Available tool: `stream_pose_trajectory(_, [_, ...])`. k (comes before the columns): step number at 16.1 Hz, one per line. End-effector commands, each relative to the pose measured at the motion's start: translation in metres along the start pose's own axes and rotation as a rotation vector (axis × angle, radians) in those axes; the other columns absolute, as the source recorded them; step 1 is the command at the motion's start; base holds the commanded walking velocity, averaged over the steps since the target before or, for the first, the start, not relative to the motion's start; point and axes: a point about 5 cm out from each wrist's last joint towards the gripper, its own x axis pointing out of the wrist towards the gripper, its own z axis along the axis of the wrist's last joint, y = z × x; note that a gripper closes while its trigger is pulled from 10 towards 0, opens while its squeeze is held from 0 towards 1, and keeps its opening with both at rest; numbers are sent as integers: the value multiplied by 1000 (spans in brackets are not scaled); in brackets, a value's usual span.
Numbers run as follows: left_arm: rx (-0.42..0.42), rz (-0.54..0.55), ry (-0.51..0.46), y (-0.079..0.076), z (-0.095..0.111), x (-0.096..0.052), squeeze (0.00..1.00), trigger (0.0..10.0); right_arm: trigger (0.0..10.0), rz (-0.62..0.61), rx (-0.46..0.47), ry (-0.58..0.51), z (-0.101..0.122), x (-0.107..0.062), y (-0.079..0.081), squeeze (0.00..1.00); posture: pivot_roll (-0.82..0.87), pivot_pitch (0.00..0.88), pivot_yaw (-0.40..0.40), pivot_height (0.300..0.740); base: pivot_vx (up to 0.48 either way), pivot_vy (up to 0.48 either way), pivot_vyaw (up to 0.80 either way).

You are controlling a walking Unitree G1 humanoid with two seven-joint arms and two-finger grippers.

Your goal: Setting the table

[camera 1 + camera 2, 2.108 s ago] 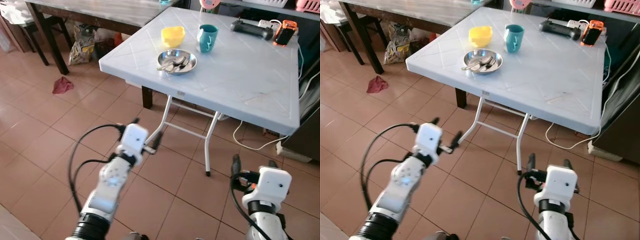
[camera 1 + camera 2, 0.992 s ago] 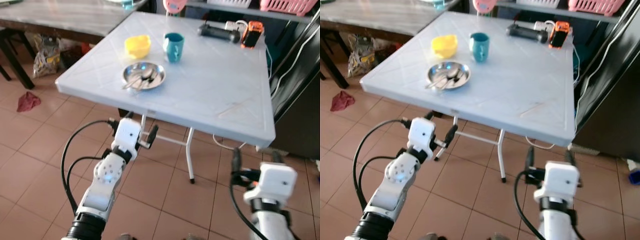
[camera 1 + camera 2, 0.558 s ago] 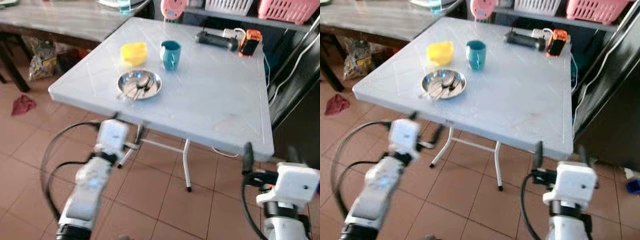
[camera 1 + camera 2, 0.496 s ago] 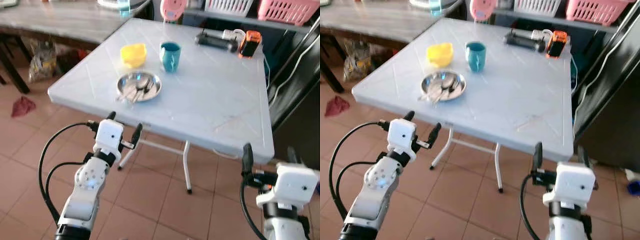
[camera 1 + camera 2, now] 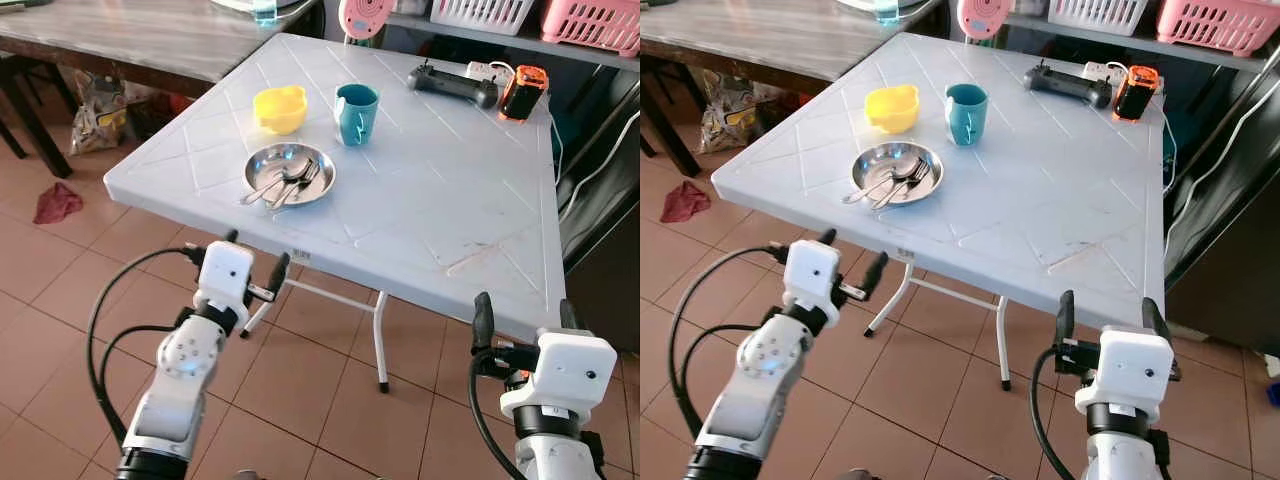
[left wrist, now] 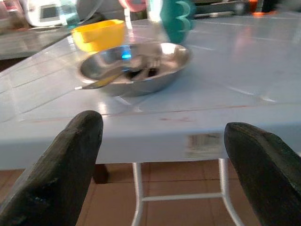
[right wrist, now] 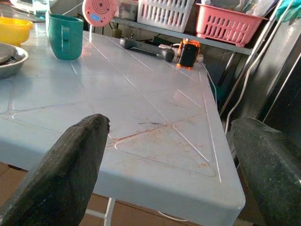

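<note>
A light blue folding table (image 5: 440, 200) stands before me. On its left part sits a steel plate (image 5: 290, 174) with spoons (image 5: 282, 183) in it, a yellow bowl (image 5: 280, 108) behind it, and a teal mug (image 5: 356, 114) to the right of the bowl. My left gripper (image 5: 254, 264) is open, just off the table's near edge in front of the plate (image 6: 136, 66). My right gripper (image 5: 520, 312) is open too, above table height at the table's near right corner. Both hold nothing.
A black remote controller (image 5: 450, 84) and an orange-black device (image 5: 524, 92) lie at the table's far right. A dark wooden table (image 5: 150, 40) stands to the left. Pink (image 5: 602, 22) and white baskets (image 5: 480, 12) sit on a shelf behind. A red cloth (image 5: 58, 203) lies on the tiled floor.
The camera has moved closer to the table and the view has steadied. Both grippers now sit nearer the table's front edge, still open and empty.
</note>
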Motion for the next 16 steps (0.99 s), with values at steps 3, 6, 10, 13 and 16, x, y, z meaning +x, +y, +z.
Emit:
stream_pose_trajectory(3, [3, -36, 18, -5, 0, 1, 0, 10000, 10000, -18, -22, 21, -4, 0, -2, 0, 23, 144, -16, 714, 0, 0, 0])
stream_pose_trajectory(6, [-10, -31, 35, -5, -2, 2, 0, 10000, 10000, -17, -18, 8, 0, 2, -1, 0, 20, 144, -12, 714, 0, 0, 0])
stream_pose_trajectory(10, [-11, -50, 30, -8, 0, 6, 0, 10000, 10000, -21, -19, -1, 2, 4, -2, 0, 14, 146, -9, 714, 0, 318, 0])
stream_pose_trajectory(13, [-15, -61, 21, -12, 4, 10, 0, 10000, 10000, -23, -24, -5, 2, 7, -4, 0, 16, 145, -7, 714, 0, 401, 0])
stream_pose_trajectory(16, [-14, -68, 16, -13, 5, 12, 0, 10000, 10000, -20, -27, -5, 2, 7, -3, 0, 16, 147, -5, 714, 0, 409, 0])
